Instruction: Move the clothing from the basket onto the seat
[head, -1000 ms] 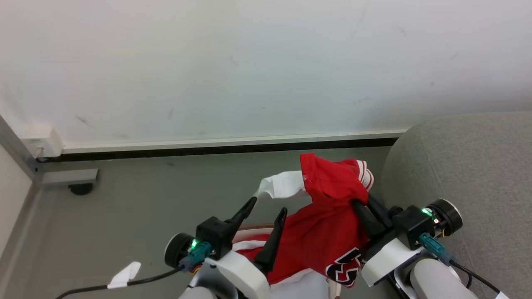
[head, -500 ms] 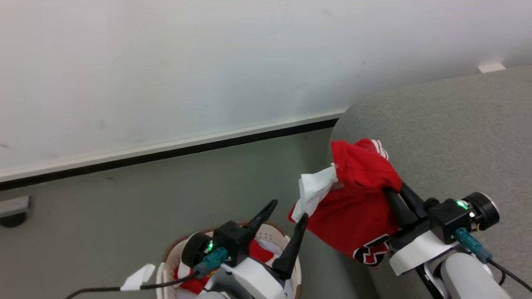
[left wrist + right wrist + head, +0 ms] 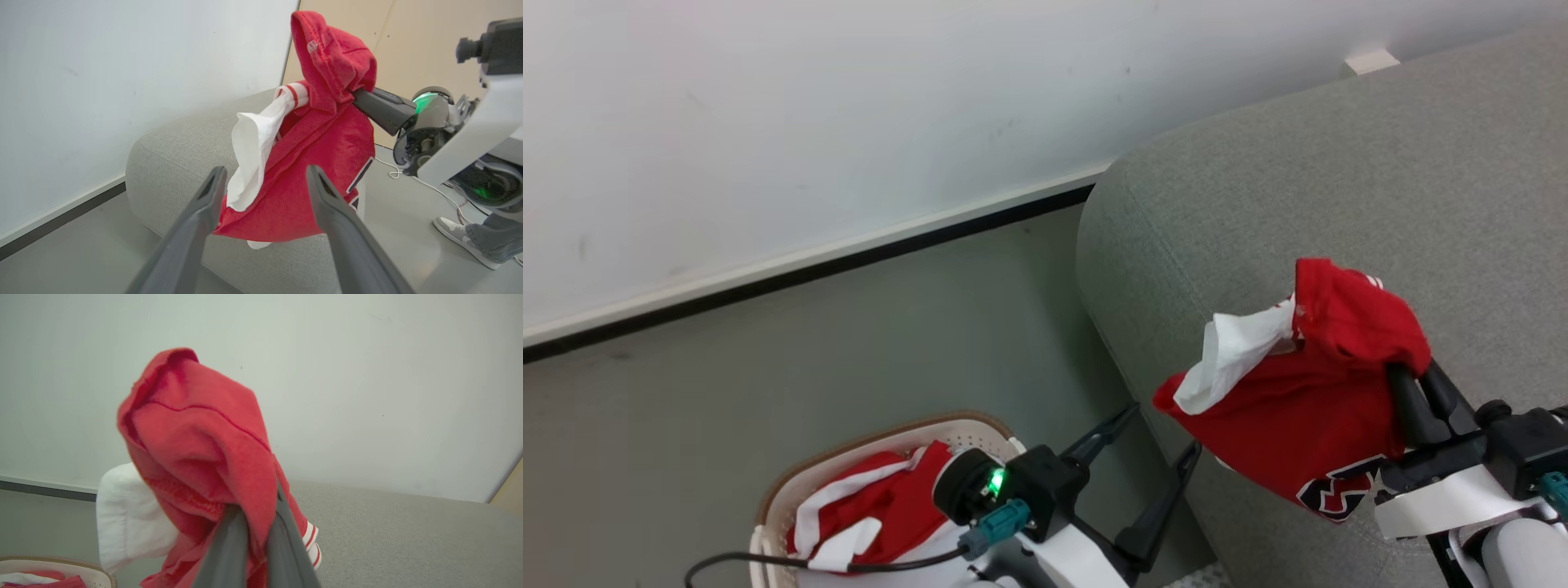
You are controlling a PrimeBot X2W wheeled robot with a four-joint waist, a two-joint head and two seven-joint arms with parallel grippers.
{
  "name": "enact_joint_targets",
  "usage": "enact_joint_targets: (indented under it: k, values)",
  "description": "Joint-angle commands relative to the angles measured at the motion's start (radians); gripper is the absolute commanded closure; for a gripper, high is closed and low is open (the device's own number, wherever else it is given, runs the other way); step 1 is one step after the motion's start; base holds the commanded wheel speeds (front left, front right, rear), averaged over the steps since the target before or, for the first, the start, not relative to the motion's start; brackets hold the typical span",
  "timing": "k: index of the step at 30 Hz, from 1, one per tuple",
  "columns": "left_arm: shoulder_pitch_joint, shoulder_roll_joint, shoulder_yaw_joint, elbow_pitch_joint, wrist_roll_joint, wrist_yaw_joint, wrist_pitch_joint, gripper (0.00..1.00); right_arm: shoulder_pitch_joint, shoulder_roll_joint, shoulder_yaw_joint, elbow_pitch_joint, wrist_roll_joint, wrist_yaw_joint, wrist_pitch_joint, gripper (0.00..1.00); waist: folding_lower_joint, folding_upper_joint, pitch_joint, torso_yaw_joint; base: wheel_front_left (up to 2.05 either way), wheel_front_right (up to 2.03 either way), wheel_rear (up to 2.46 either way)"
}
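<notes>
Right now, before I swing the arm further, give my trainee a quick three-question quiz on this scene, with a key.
1. True or false: the right pincer is shut on a red garment.
2. The left pincer is: A open and empty; B shut on cloth; C shut and empty.
3. What lies in the basket?

Key: 1 true. 2 A. 3 red and white clothing.

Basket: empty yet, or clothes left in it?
Not empty. Red and white clothing lies bunched inside the basket, below its brown rim, in the head view.
</notes>
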Motion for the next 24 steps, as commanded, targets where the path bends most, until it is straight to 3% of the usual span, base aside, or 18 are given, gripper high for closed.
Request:
enact_joint_targets:
  k: [1, 8, 18, 24]
  values:
    - [-0.011, 0.009, 0.002, -0.003, 0.004, -0.003, 0.002, 0.00, 0.004, 0.000, -0.006, -0.008, 0.003, -0.002, 0.000, 1.00, -0.0001, -0.0001, 0.026, -0.004, 0.00, 0.00, 0.00]
    - [-0.098, 0.060, 0.001, -0.052, 0.047, -0.027, 0.045, 0.00, -0.112, 0.000, -0.084, -0.068, 0.002, -0.002, 0.000, 1.00, -0.0001, -0.0001, 0.218, 0.024, 0.00, 0.00, 0.00]
    - [-0.277, 0.125, 0.047, -0.126, 0.083, -0.068, 0.090, 0.00, -0.548, -0.145, -0.242, 0.012, -0.050, -0.002, 0.087, 1.00, -0.0001, -0.0001, 0.515, 0.103, 0.00, 0.00, 0.00]
    - [-0.328, 0.127, 0.070, -0.142, 0.072, -0.071, 0.076, 0.00, -0.756, -0.248, -0.428, 0.144, -0.125, -0.002, 0.136, 1.00, -0.0001, -0.0001, 0.610, 0.158, 0.00, 0.00, 0.00]
